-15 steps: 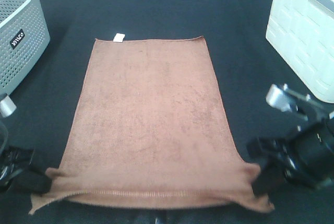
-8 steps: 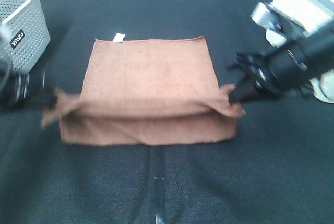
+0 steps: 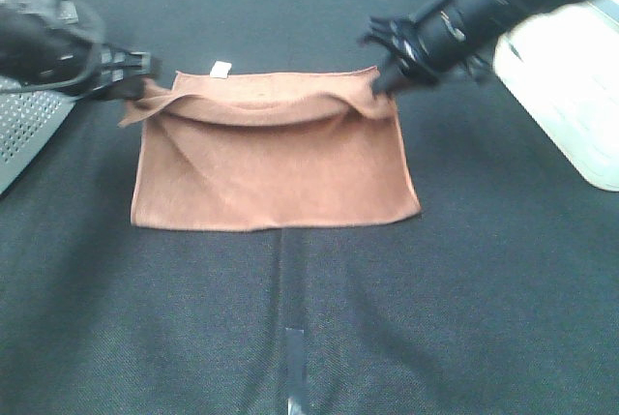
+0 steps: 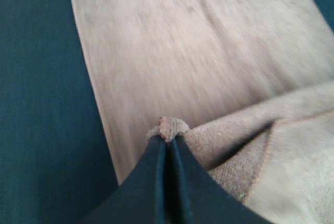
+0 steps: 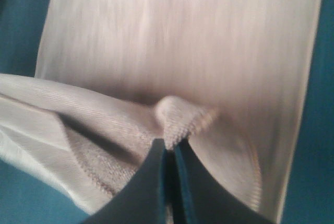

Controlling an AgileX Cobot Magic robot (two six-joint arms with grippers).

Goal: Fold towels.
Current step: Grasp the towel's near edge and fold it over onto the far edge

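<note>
The reddish-brown towel (image 3: 276,168) lies doubled over on the black table, its near half carried up over the far half. Its white tag (image 3: 221,70) shows at the far edge. My left gripper (image 3: 145,81) is shut on the towel's lifted left corner, held just above the far left corner. My right gripper (image 3: 379,86) is shut on the lifted right corner near the far right corner. The lifted edge sags between them. The left wrist view shows the fingers (image 4: 156,172) pinching the corner (image 4: 169,127). The right wrist view shows the same pinch (image 5: 180,114).
A grey perforated basket (image 3: 24,134) stands at the far left, partly behind my left arm. A white bin (image 3: 571,86) stands at the far right, behind my right arm. A strip of tape (image 3: 293,362) marks the table's near middle.
Both grippers have carried the towel's near corners up and away over the cloth, from the table's near edge to the far edge. The towel went from flat to folded in half.
</note>
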